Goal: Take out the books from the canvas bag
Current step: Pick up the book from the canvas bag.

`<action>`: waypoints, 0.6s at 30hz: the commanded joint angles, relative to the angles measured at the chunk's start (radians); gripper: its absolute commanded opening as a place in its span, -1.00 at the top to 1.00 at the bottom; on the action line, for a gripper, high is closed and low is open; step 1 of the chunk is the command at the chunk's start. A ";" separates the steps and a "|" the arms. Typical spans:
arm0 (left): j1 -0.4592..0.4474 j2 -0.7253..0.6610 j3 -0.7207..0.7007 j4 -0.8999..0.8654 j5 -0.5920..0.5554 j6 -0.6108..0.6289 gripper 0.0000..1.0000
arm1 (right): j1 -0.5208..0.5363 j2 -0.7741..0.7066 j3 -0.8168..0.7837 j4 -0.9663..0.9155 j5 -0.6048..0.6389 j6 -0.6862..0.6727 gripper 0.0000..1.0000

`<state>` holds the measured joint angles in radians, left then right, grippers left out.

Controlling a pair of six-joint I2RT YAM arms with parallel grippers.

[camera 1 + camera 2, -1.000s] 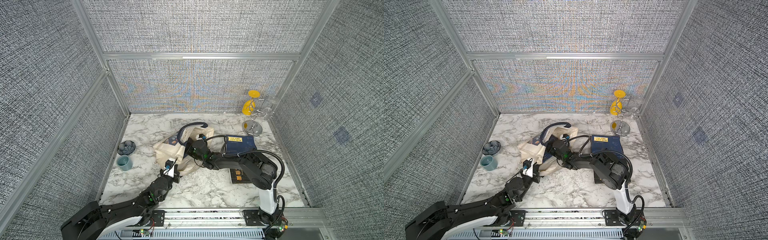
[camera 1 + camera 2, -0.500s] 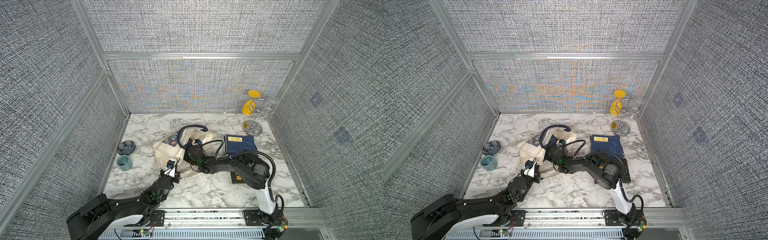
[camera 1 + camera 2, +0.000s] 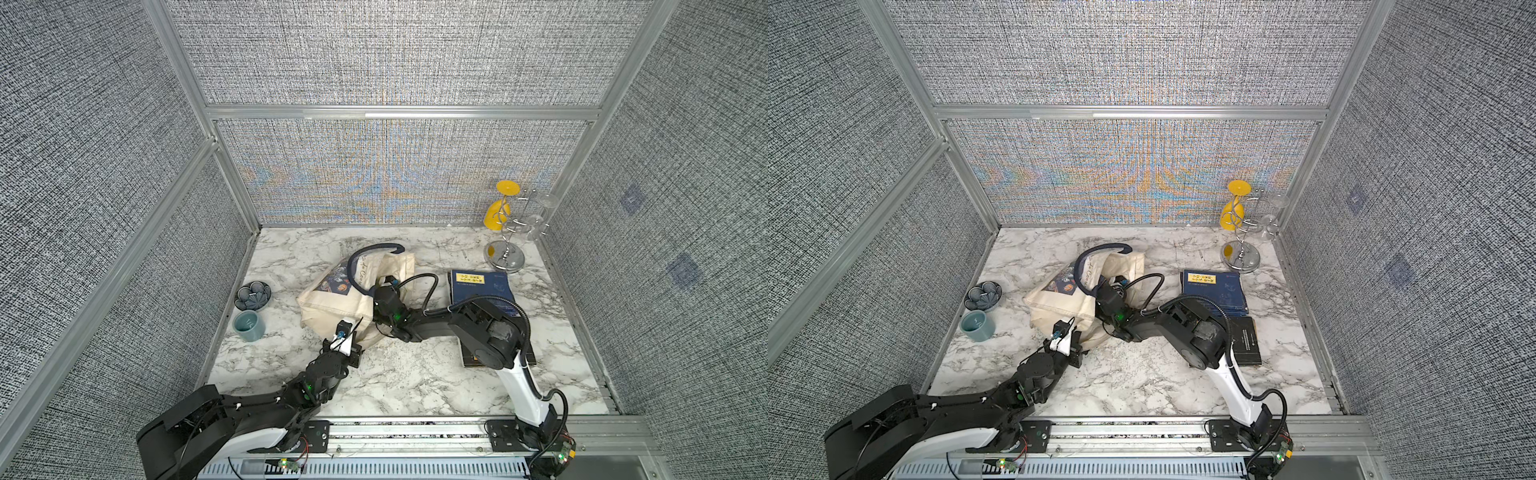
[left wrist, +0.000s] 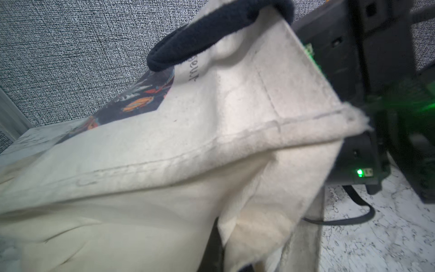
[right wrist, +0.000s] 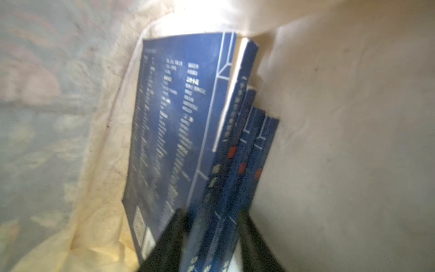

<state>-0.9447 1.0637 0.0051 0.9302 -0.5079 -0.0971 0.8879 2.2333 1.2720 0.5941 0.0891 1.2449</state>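
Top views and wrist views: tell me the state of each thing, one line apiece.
cream canvas bag: lying on the marble table, mouth open.
navy books in the bag: packed side by side.
navy books on the table: out, lying flat.
left gripper: jaws shut on the bag's cloth.
right gripper: inside the bag, jaws astride some books; grip unclear.
teal ceramic cup: upright.

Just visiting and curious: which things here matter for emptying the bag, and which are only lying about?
Job: canvas bag; books inside; books already out.
Lying about: teal cup; flower-shaped dish; metal glass rack; yellow glass.
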 commanded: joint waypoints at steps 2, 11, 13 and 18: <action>-0.002 0.015 0.003 0.121 0.098 0.013 1.00 | -0.012 0.014 -0.002 -0.074 -0.015 -0.021 0.57; -0.002 0.001 0.001 0.113 0.097 0.014 1.00 | -0.027 0.020 0.001 -0.015 -0.027 -0.034 0.72; -0.002 0.000 0.001 0.116 0.097 0.016 1.00 | -0.032 0.022 0.012 0.007 -0.045 -0.035 0.75; -0.002 -0.019 -0.003 0.106 0.095 0.016 1.00 | -0.041 -0.004 0.021 0.010 -0.047 -0.054 0.83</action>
<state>-0.9447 1.0573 0.0048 0.9459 -0.4961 -0.0948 0.8524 2.2391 1.2877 0.6308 0.0185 1.2270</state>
